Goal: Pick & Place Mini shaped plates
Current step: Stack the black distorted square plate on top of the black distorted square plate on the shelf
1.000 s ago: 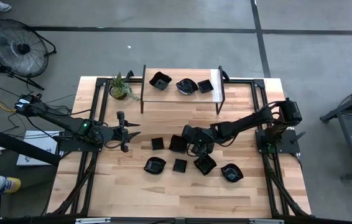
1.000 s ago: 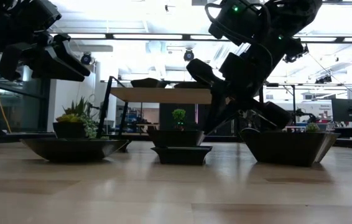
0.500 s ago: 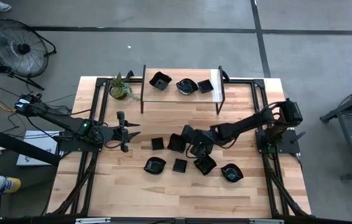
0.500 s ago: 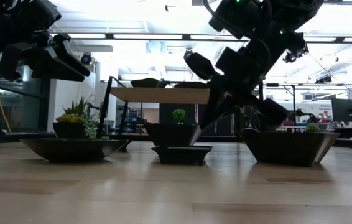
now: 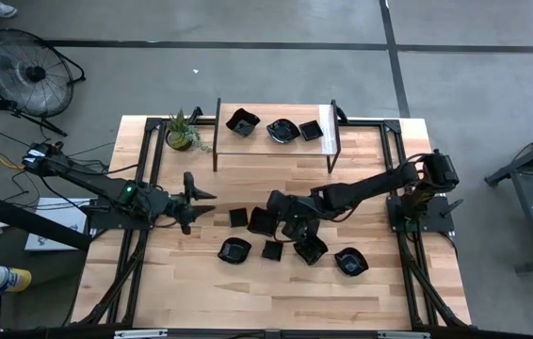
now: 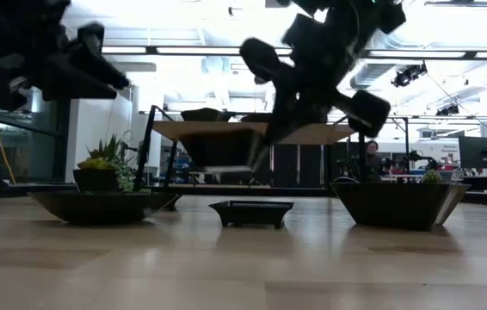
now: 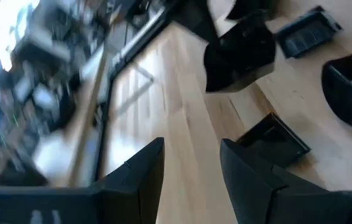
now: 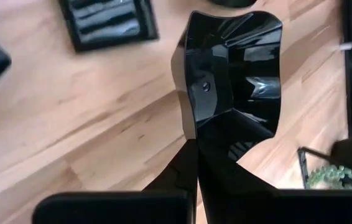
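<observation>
Several small glossy black plates lie on the wooden table: a square one point(image 5: 238, 217), a rounded one point(image 5: 234, 250), a small square point(image 5: 272, 250), a larger square point(image 5: 310, 249) and a rounded one point(image 5: 349, 261). Three more sit on the raised shelf point(image 5: 242, 121). My right gripper point(image 5: 272, 215) is mid-table, shut on an angular deep plate point(image 5: 260, 222), which hangs in the air in the low view point(image 6: 222, 151). My left gripper point(image 5: 198, 199) hovers open left of the plates, touching nothing; its wrist view shows the gap between its fingers point(image 7: 191, 165). My right gripper pinches the angular plate by the wall of its rim nearest the wrist point(image 8: 196, 132). One finger point(image 8: 177, 174) shows on the outside; the other blends into the plate's dark inside. The fingers come slanting down from the table's right. The plate is lifted clear, tilted.
A small potted plant point(image 5: 184, 132) stands at the far left corner beside the shelf's dark frame point(image 5: 216, 132). A flat ribbed plate point(image 6: 250, 212) lies just below the lifted one. Bare wood stretches along the near edge and between the shelf and the plates.
My right gripper has risen and moved toward the table's left, lifting the angular plate off the table until it is clear above the flat plate. My left gripper has turned a little, still open.
</observation>
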